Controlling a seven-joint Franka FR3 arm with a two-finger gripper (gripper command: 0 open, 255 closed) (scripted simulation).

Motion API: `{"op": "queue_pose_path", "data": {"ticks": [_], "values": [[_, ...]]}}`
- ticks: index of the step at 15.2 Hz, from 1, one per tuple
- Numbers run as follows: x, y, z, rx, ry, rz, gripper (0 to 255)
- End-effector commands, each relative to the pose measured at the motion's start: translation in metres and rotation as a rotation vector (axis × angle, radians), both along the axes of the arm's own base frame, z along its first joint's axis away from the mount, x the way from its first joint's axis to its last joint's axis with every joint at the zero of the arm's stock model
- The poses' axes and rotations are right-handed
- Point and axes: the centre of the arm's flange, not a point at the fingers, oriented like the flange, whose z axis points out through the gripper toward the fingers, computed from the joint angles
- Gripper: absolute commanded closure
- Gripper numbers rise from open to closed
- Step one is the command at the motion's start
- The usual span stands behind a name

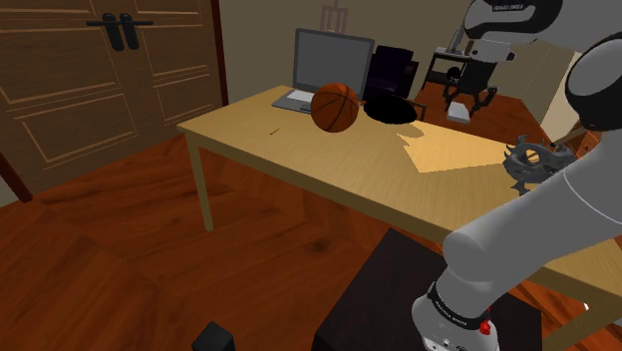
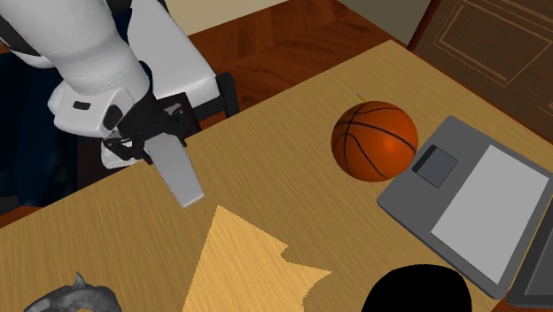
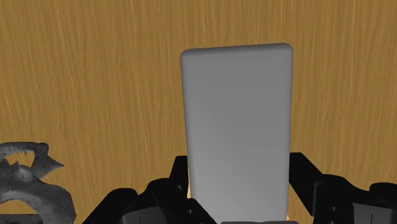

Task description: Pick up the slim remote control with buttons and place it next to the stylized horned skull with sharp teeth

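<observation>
Above the wooden table (image 2: 284, 177), your gripper (image 2: 152, 140) is clamped on the grey remote (image 2: 179, 173); carry it level and lower it just beside the horned skull (image 2: 71, 300).

A basketball (image 1: 335, 107) and a grey laptop (image 1: 324, 68) are carried by the wooden table (image 1: 289, 145). A horned skull (image 1: 533, 162) is set well apart.

I see a light wooden table (image 1: 249, 135) spread beneath the gripper (image 1: 468, 103), with a bright patch of light (image 1: 454, 152) on its top close by. Well beyond the gripper stand dark panelled wooden doors (image 1: 90, 90) with black handles (image 1: 118, 30), a beige wall (image 1: 264, 40) beside them, and a red-brown wood floor (image 1: 110, 239) under the table.
</observation>
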Motion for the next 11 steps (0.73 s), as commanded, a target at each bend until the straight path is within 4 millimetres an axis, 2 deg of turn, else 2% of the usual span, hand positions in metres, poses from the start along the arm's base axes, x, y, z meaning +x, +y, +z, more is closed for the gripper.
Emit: {"op": "queue_pose_path", "data": {"ticks": [1,11], "values": [[-0.024,0.001,-0.002,0.000,0.000,0.001,255],[-0.156,0.006,-0.002,0.000,0.000,0.001,255]]}}
